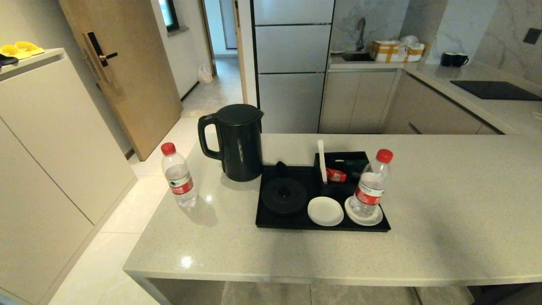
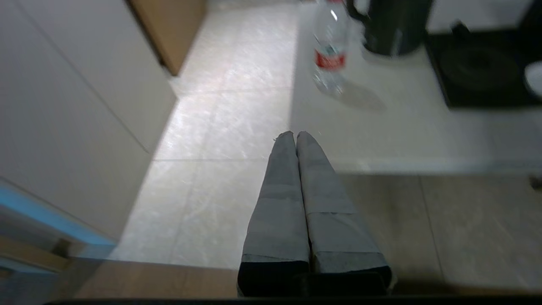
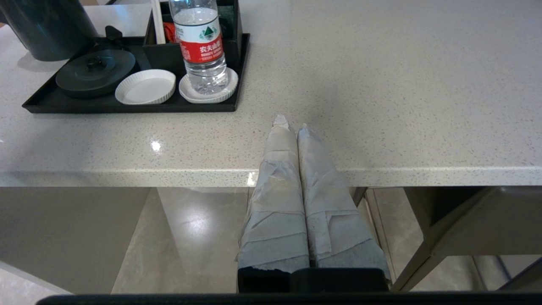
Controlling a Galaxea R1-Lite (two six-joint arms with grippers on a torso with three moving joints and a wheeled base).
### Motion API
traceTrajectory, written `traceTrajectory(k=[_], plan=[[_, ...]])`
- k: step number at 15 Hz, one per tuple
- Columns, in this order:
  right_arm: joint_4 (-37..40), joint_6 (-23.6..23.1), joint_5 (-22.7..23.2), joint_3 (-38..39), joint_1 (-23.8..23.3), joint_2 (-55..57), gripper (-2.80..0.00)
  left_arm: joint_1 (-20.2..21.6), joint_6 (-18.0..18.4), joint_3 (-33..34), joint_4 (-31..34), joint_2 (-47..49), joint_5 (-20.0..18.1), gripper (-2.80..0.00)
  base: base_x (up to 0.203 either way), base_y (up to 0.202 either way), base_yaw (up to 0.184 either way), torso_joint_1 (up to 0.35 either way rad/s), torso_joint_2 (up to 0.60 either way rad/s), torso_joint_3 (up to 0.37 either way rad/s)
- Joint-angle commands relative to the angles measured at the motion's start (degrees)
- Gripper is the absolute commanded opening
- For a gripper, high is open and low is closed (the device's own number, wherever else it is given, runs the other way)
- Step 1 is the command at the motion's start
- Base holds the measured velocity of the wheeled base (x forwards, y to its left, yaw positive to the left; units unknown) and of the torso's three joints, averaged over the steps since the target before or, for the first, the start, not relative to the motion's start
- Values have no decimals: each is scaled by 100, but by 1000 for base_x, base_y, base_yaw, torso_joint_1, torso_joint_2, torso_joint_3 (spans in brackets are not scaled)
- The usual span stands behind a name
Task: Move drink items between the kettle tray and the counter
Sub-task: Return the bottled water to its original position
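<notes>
The black kettle (image 1: 239, 142) stands on the beige counter (image 1: 444, 203), just left of the black kettle tray (image 1: 271, 222) and off its round base (image 1: 283, 195). One water bottle (image 1: 179, 176) stands on the counter near the left edge. Another bottle (image 1: 371, 186) stands on the right white saucer (image 1: 364, 218) in the tray; the left saucer (image 1: 325, 211) is bare. Neither arm shows in the head view. My left gripper (image 2: 295, 134) is shut and empty, held off the counter's near left corner. My right gripper (image 3: 291, 123) is shut and empty at the counter's front edge, right of the tray.
The tray's rear compartment (image 1: 345, 167) holds sachets and a white upright card. A farther counter with a black hob (image 1: 493, 90) lies at the back right. Cabinets (image 1: 46, 140) and a tiled floor (image 1: 127, 220) lie left of the counter's edge.
</notes>
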Motion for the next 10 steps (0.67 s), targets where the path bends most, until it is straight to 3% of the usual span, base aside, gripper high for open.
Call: traceTrajectory(k=[1, 4, 7, 10], plan=[[0, 4, 0, 0, 7, -9, -280, -1, 11, 773, -34, -772, -184, -280, 0, 0, 0, 0, 0, 0], [0, 4, 0, -7, -1, -9, -280, 0, 45, 2020, -702, -1146, -427, -280, 0, 0, 0, 0, 0, 0], [0, -4, 0, 0, -2, -9, -280, 0, 94, 3287, -2277, -1214, -344, -280, 0, 0, 0, 0, 0, 0], [0, -4, 0, 0, 6, -9, -280, 1, -57, 4356, -3553, -1235, -598, -280, 0, 0, 0, 0, 0, 0]])
